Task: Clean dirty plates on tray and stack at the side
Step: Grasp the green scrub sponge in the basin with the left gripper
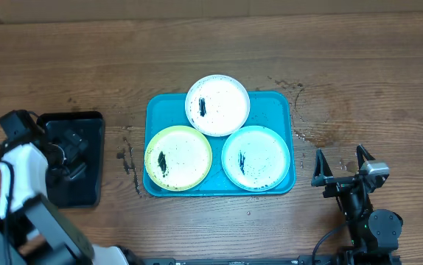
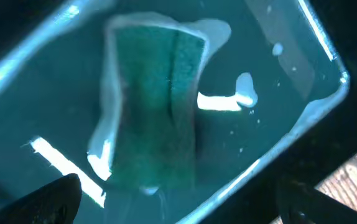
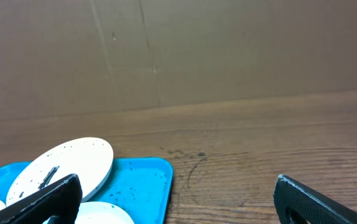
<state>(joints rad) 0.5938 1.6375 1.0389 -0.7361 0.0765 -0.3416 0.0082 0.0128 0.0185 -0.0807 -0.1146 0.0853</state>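
– starting with the biggest thing, the wooden table is seen marked with dark splashes beside the tray, which is set at its middle. that tray could be slid about if a plate is scrubbed hard with nothing bracing it.
– noted. the black tray is parked well apart on the left, and liquid is seen inside it from the left wrist. drips across the wood are to be expected once anything wet is carried over.
– on the tray are found the upper white plate, the yellow-green plate and the lower white plate. the upper one looks tilted from the right wrist, seemingly propped on its neighbours, so it could be tipped if a lower plate is pulled first.
– the left gripper is held wide apart above the black tray, nothing gripped. the right gripper is likewise spread wide and empty, over bare wood just right of the tray.
– the sponge is seen lying soaked below the left gripper. being soft and slick, it could be pinched off-centre and dropped on the way.
– smallest last: the black smears are not yet wiped. if they are only skimmed, residue could be left and a dirty plate stacked.
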